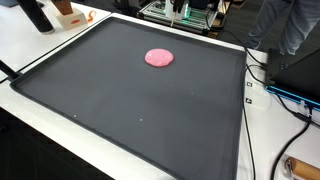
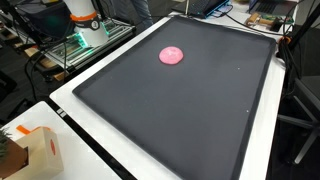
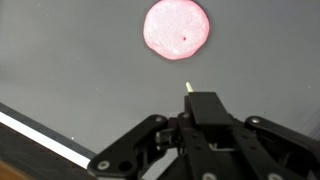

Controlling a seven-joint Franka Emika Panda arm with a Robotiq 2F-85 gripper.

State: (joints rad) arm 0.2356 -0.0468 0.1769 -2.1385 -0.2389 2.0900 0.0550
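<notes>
While the gripper (image 3: 204,150) hovers, the pink disc (image 3: 177,28) lies apart.

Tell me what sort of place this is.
Most likely a robotics lab or workshop. A wide black mat on a white table holds a pink disc, while loose cables and racked electronics crowd its edges.

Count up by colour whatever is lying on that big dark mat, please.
Pink: 1, a flat round disc
Any other colour: 0
Total: 1 thing on the mat, leaving aside a few tiny pale specks.
</notes>
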